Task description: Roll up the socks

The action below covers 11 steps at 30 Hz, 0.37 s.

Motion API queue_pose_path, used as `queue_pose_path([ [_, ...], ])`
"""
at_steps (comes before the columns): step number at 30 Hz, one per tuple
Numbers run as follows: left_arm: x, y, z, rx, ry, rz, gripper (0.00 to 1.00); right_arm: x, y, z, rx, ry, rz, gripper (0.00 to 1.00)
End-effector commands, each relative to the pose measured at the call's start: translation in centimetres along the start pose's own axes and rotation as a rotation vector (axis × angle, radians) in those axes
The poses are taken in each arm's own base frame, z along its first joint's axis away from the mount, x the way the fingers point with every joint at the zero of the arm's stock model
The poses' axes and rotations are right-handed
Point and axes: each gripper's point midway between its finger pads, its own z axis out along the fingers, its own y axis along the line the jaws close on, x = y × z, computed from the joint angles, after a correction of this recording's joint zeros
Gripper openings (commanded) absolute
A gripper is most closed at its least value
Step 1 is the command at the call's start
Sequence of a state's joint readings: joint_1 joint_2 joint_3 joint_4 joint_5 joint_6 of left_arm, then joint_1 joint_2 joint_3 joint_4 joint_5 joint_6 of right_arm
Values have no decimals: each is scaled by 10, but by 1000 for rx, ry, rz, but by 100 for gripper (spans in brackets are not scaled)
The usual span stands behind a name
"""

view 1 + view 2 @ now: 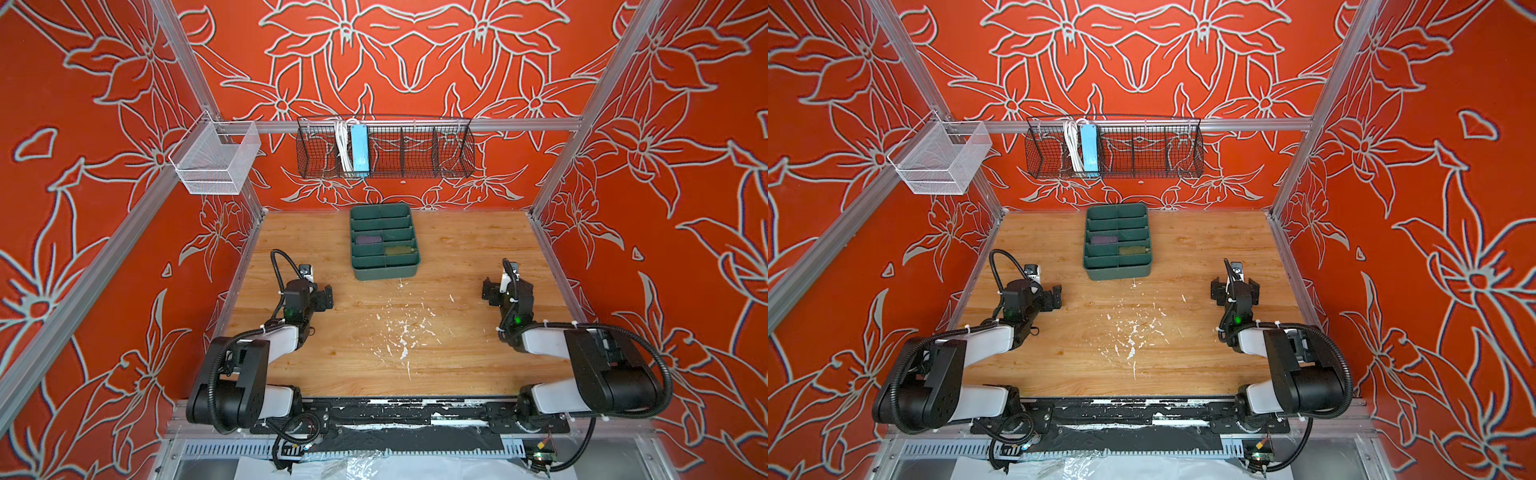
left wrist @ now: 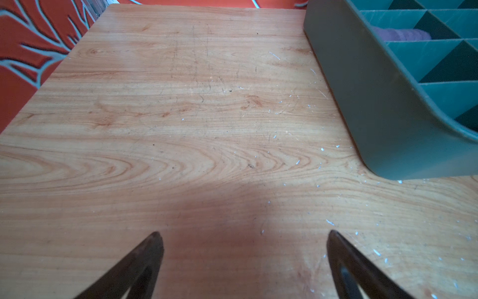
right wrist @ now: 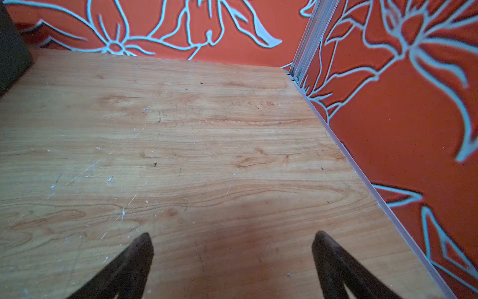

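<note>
Both socks lie rolled up in a green divided tray [image 1: 384, 270] [image 1: 1119, 270] at the back middle of the table. The purple sock [image 1: 368, 240] [image 1: 1104, 240] fills a left compartment, and it also shows in the left wrist view as the purple sock [image 2: 403, 35]. The olive sock [image 1: 398, 250] [image 1: 1133, 250] sits in a right compartment one row nearer. My left gripper [image 1: 322, 297] [image 1: 1054, 296] [image 2: 243, 233] hovers open and empty over bare wood, left of the tray. My right gripper [image 1: 508, 289] [image 1: 1234, 291] [image 3: 232, 233] is open and empty near the right wall.
A black wire basket [image 1: 384, 147] holding a blue power strip hangs on the back wall. A white mesh basket [image 1: 216, 160] hangs at the left rail. White scuff marks [image 1: 403, 336] dot the table's middle. The tray's wall [image 2: 362, 103] stands close beside the left gripper.
</note>
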<state>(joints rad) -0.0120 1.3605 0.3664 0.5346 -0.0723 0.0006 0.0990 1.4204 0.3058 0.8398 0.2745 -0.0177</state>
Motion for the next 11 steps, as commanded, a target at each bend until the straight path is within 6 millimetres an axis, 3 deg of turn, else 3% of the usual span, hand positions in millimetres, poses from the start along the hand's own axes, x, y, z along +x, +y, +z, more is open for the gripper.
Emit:
queue_pose_path([
  [1, -15, 1, 1, 7, -39, -4, 97, 0, 0, 1, -7, 6, 17, 98],
  [11, -16, 3, 1, 41, -31, -33, 97, 0, 0, 1, -7, 6, 17, 98],
])
